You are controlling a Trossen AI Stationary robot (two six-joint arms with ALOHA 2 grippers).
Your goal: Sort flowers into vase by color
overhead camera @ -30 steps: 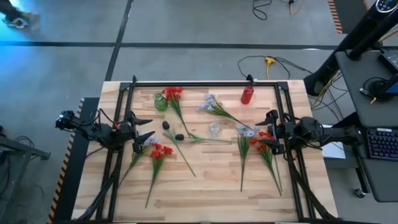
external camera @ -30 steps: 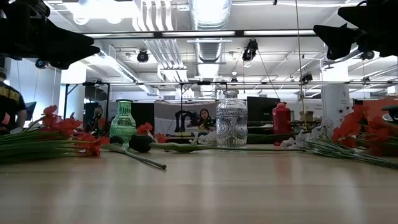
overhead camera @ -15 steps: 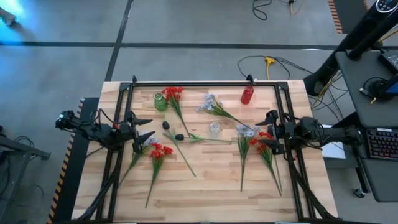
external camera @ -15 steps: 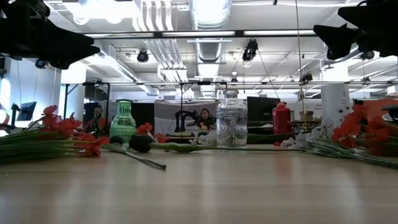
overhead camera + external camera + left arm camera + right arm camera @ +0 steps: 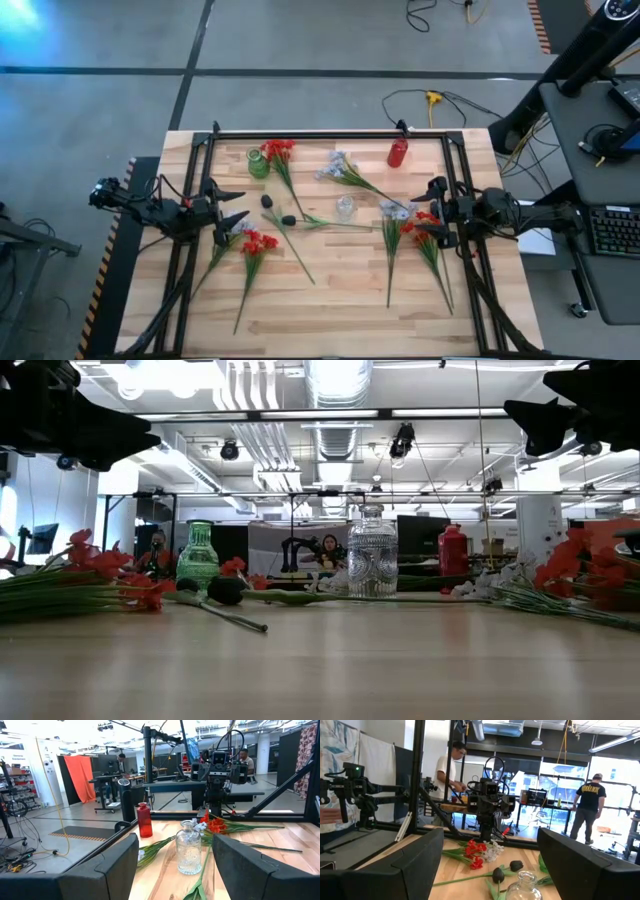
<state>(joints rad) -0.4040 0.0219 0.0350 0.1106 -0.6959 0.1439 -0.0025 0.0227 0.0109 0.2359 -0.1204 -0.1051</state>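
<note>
While flowers (image 5: pixel 262 243) beside, three vases (image 5: pixel 345 208)

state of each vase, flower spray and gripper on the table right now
green vase: upright, empty
clear vase: upright, empty
red vase: upright, empty
red flowers: lying flat on the table, in no vase
pale flowers: lying flat
dark flowers: lying flat
left gripper: open, holding nothing
right gripper: open, holding nothing
</note>
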